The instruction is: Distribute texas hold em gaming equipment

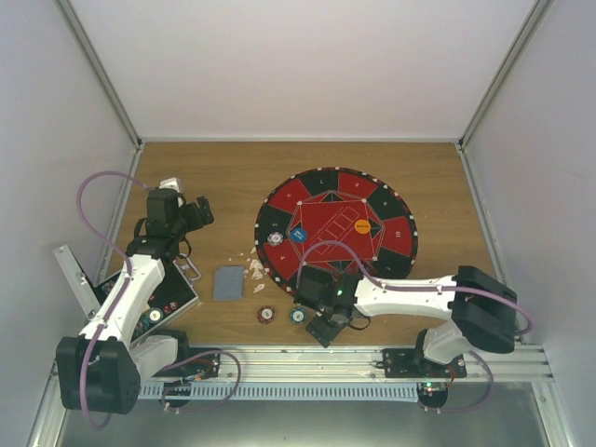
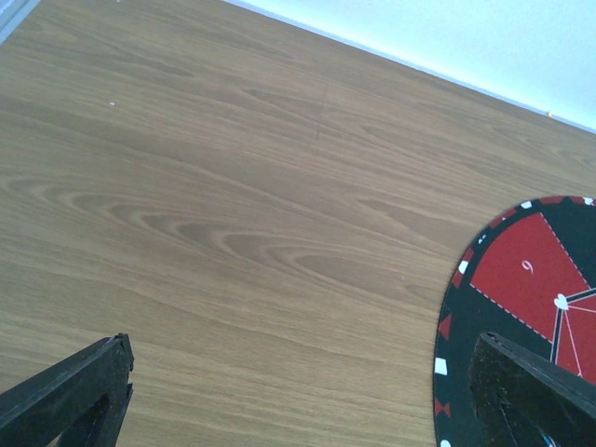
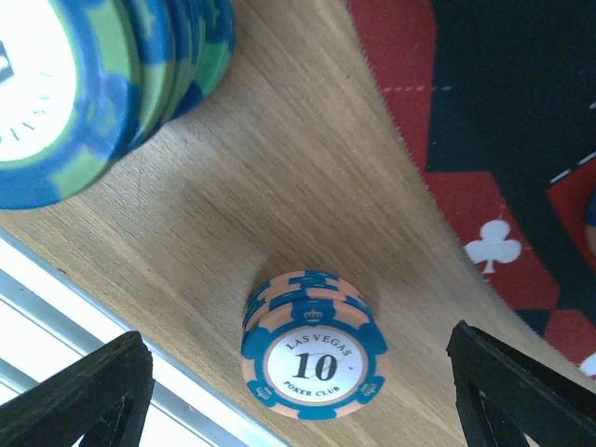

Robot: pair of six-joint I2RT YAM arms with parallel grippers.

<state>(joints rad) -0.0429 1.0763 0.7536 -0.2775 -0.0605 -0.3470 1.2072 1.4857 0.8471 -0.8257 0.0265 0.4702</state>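
Observation:
A short stack of teal poker chips (image 3: 314, 358) marked "10" stands on the wood near the table's front edge, and is hidden under my right gripper in the top view (image 1: 297, 316). My right gripper (image 3: 307, 400) is open, and the stack lies between and just beyond its fingers (image 1: 307, 296). A blurred blue-green chip stack (image 3: 93, 84) is close by. A red chip (image 1: 266, 315) lies left of the teal one. Grey-blue cards (image 1: 227, 282) lie further left. A white-flecked chip (image 1: 276, 240), a blue disc (image 1: 298, 235) and an orange disc (image 1: 362, 225) sit on the mat. My left gripper (image 1: 197, 214) is open and empty over bare wood (image 2: 298, 410).
The round red-and-black mat (image 1: 391, 237) lies at centre right; its edge shows in both wrist views (image 2: 447, 326) (image 3: 521, 112). A black hinged case (image 1: 182, 296) holding chips sits at the left. Small pale scraps (image 1: 256, 270) lie by the cards. A metal rail (image 3: 112, 317) runs along the front edge.

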